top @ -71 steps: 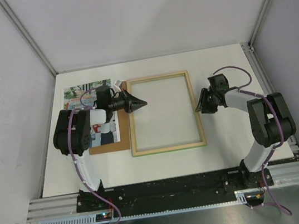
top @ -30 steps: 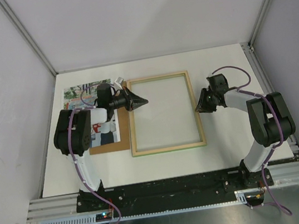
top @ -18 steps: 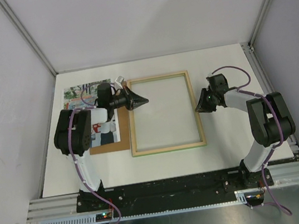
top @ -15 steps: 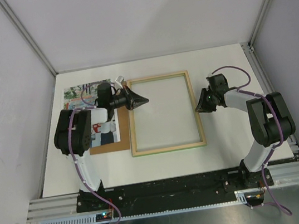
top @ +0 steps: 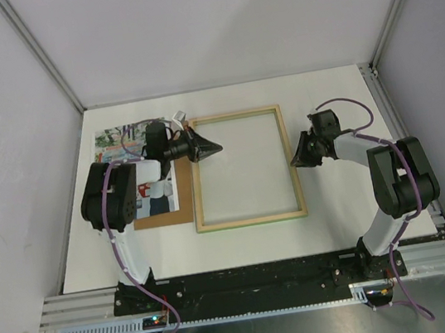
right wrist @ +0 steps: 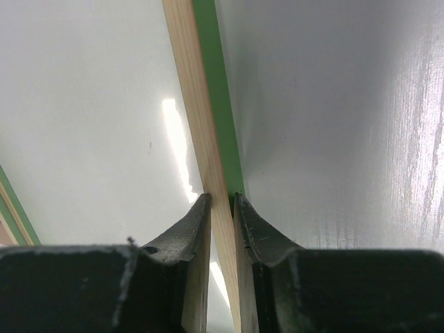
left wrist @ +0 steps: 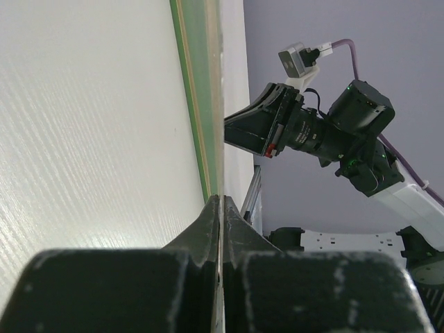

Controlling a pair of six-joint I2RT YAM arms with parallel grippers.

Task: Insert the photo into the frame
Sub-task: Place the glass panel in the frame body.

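The frame (top: pixel 251 220) lies flat mid-table, wood side up. The right gripper (top: pixel 295 160) pinches its right rail, which only the right wrist view shows wedged between both fingers (right wrist: pixel 187 229). Farther, the left gripper (top: pixel 218 148) hovers over the frame's far-left part, its wrist view showing jaws pressed together, empty; the photo (top: pixel 118 138) lies far left on a board (top: pixel 163 217), partly under the left arm.

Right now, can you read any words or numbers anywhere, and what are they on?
There are none that can be read.
Photo: if there is any writing in the picture, it is too small and blurred to read.
Frame: plain wood and green, with no label showing.
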